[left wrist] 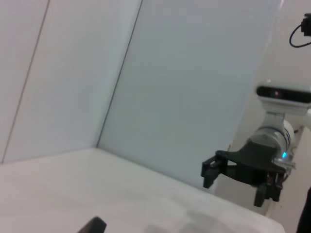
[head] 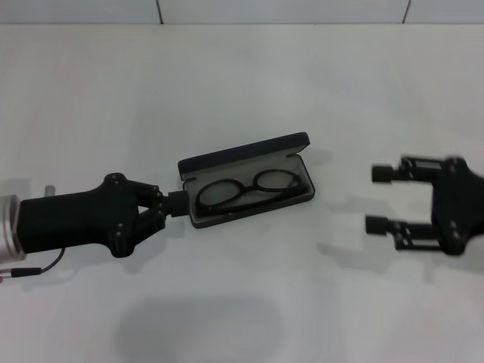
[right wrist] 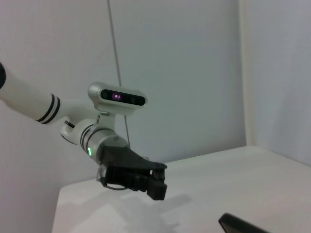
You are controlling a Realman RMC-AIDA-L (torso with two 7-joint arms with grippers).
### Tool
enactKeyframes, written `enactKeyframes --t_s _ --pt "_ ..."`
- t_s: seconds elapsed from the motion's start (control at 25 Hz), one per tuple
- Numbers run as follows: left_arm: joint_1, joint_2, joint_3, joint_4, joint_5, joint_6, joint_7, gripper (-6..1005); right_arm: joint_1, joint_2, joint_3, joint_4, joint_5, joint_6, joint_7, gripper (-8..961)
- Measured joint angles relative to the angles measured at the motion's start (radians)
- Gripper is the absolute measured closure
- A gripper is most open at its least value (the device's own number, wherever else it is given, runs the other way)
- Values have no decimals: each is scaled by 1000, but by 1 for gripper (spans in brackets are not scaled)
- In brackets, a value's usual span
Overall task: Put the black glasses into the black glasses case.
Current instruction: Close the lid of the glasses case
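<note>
Head view: black glasses (head: pixel 248 190) lie inside the open black glasses case (head: pixel 243 181), lid up. Left gripper (head: pixel 180 203), fingers pinched together, is held well above the table, not touching the case. Right gripper (head: pixel 384 198) moves with fingers spread, well apart.

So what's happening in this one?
The black glasses already lie inside the open black glasses case on the white table. The left tool is shut, its tip well above the table. The right tool hangs open off to the right, holding nothing.
</note>
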Motion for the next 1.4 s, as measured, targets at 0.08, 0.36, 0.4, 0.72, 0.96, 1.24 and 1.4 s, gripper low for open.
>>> enactKeyframes --t_s 0.08,0.36,0.4,0.72,0.96,1.24,1.4 --pt "-5 -2 1 0 22 -19 -14 947 -1 -1 33 100 0 -19 -74 243" --pt "-10 -51 -1 0 103 -171 -18 946 -4 -6 67 358 -4 14 -356 245" --pt "-12 -57 -1 0 106 -196 -18 946 -5 -5 69 382 -3 40 -385 245" --pt "-27 -83 -2 0 108 -341 -7 945 2 -5 85 426 1 160 -413 243" --pt "-41 -89 -7 0 104 -437 -3 944 3 -4 92 423 3 148 -416 242" --pt "-47 -87 -10 0 98 -525 -5 943 5 -3 92 423 3 124 -418 241" --pt "-49 -89 -11 0 97 -538 -4 942 6 -2 92 422 3 121 -418 241"
